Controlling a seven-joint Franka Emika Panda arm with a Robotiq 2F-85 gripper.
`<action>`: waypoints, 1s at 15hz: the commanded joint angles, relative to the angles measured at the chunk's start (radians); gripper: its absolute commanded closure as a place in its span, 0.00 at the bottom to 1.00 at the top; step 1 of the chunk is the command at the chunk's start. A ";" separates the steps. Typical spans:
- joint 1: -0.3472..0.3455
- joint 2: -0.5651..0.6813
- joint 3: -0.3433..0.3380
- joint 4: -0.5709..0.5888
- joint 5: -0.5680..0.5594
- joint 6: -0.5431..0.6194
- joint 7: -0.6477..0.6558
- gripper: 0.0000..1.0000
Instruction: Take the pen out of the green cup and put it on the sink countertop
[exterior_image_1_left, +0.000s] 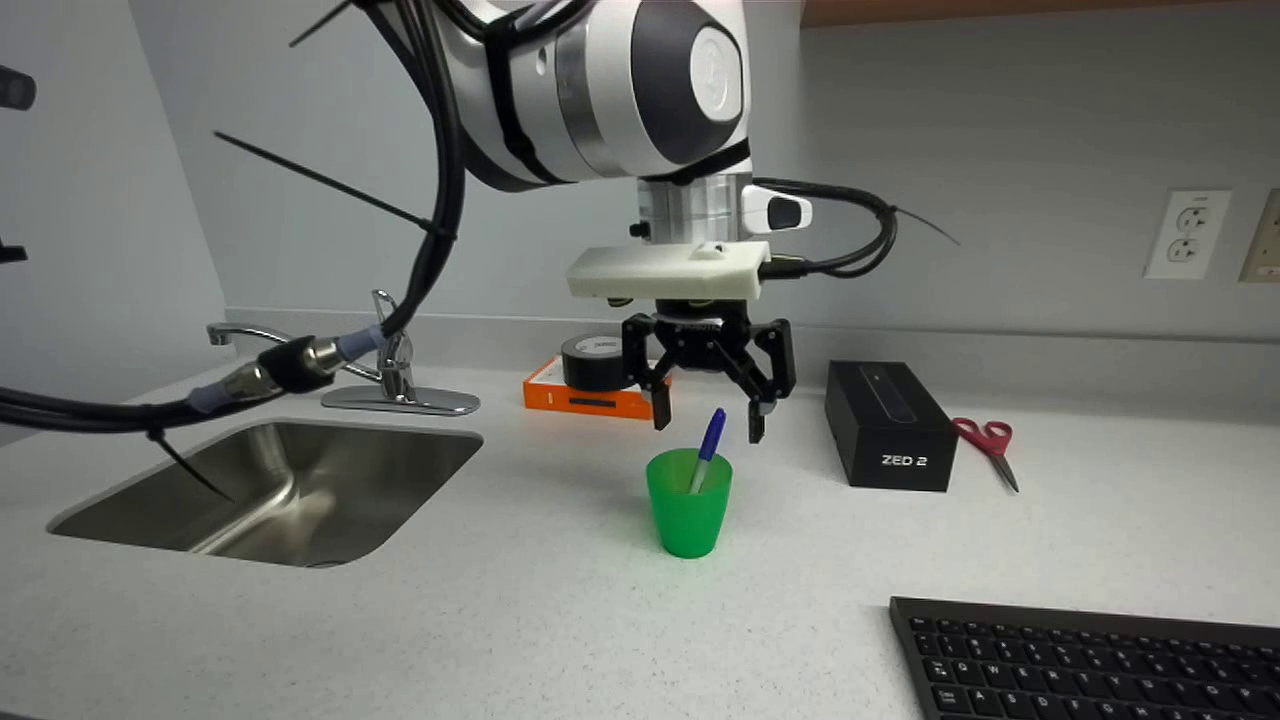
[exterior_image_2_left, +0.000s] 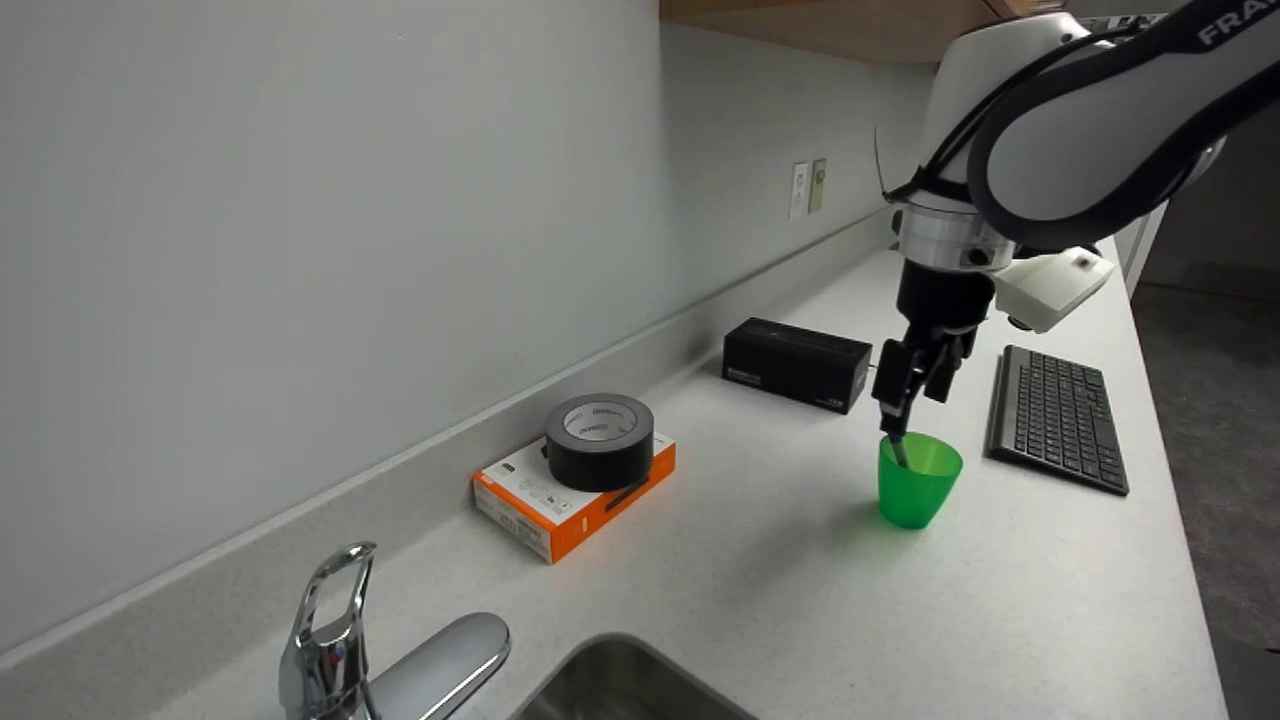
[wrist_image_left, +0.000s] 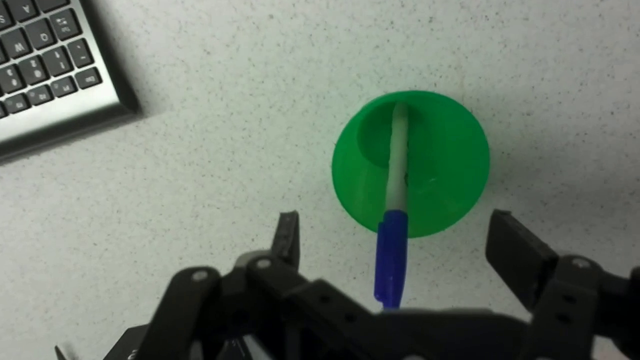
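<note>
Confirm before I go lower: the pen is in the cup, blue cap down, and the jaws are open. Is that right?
Not quite: the blue cap is up, sticking out of the cup, as seen in an exterior view. The rest holds: the pen is in the cup, and the jaws are open.

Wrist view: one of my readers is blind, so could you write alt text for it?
A blue-capped pen leans in a green cup on a speckled countertop, seen from above. The open black pincer flanks the pen without touching it; part of a keyboard shows at upper left.
</note>
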 joint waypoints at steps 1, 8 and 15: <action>-0.012 0.043 0.003 0.038 0.048 0.031 0.021 0.27; -0.023 0.046 0.003 0.051 0.089 0.039 0.005 0.78; -0.032 -0.028 -0.003 0.020 0.081 0.026 -0.001 0.96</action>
